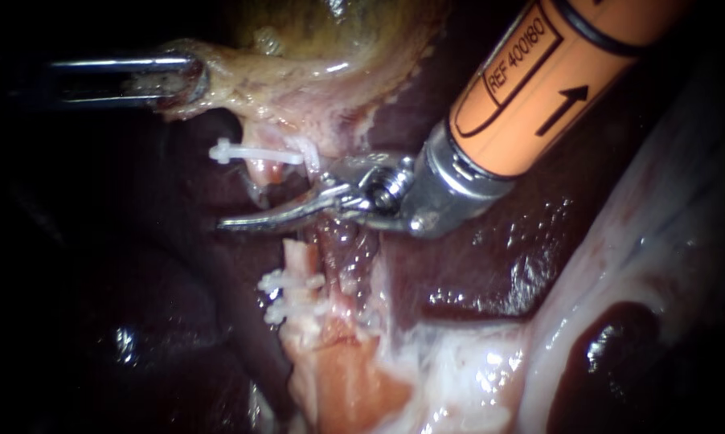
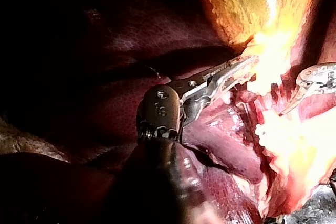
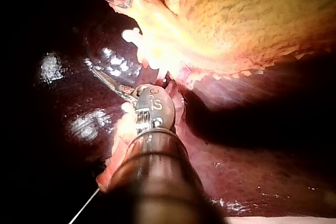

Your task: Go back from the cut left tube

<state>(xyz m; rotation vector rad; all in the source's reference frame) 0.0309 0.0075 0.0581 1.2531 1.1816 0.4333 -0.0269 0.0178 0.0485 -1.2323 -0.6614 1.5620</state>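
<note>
1. Here, a close endoscope look at dark red liver [image 1: 499, 265], with yellow-green gallbladder [image 1: 330, 32] on the far side.
2. Left instrument [image 1: 182, 80]: enters from the left and clamps both jaws on the pale, ragged edge of the gallbladder, well apart from the other instrument's tip.
3. Right instrument [image 1: 242, 222]: comes in from the upper right on an orange shaft with a metal wrist. Ends in two slim curved blades that lie together and grip nothing.
4. Cut left tube [image 1: 298, 261]: lies in two stumps, one on either side of those closed blades.
5. Stump on the side toward the left instrument: hangs from the gallbladder's edge just beside the blades and carries a single white clip [image 1: 254, 153] across it.
6. Stump on the opposite side: sits just beside the blades, pink and open-ended, and carries a pair of white clips [image 1: 286, 293] a little further from them.
7. Cannot tell whether the blades touch either stump.
8. Right wrist view: shows the blades ahead of the wrist over glistening liver, with the left instrument's clamped jaws further ahead on the gallbladder's edge.
</note>
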